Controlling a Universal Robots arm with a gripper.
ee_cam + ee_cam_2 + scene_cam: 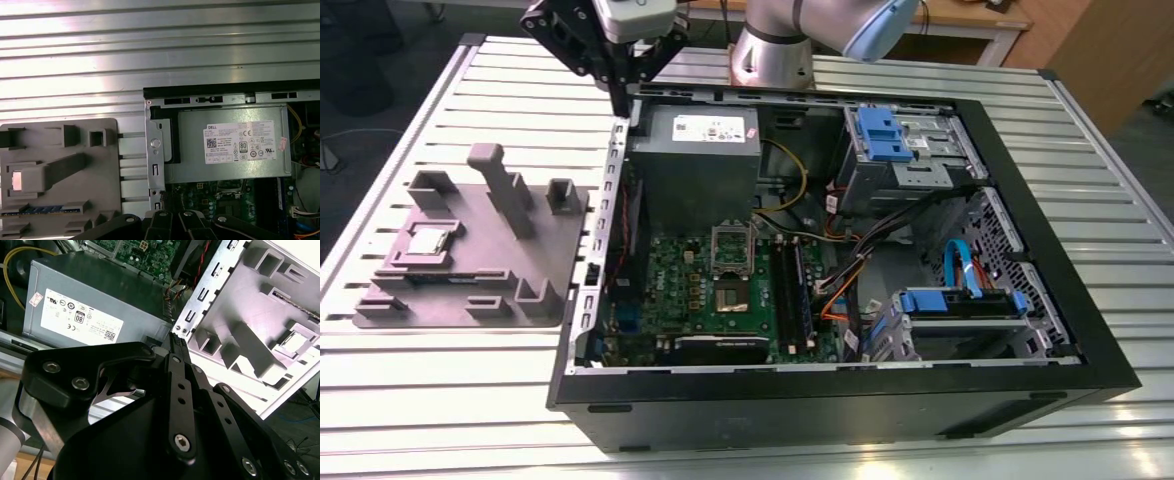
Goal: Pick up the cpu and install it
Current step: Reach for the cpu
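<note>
cpu [430,241] in grey fixture [554,255], edges indistinct

On the table [427,400], to the exterior view's left of the computer case [854,415], fixture tray [550,250] holding the cpu [427,240] in a pocket; inside the case, power supply [694,170] at the far end, motherboard [720,300] nearer, drive bays [903,150] toward the exterior view's right.

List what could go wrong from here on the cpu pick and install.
1. The gripper hangs right at the case wall, jaws apparently closed. A careless sweep toward the tray could clip that edge.
2. The cpu sits in a recess beside a tall post, which the jaws could catch on approach.
3. Loose cables lie close to the socket and might snag during install.
</note>
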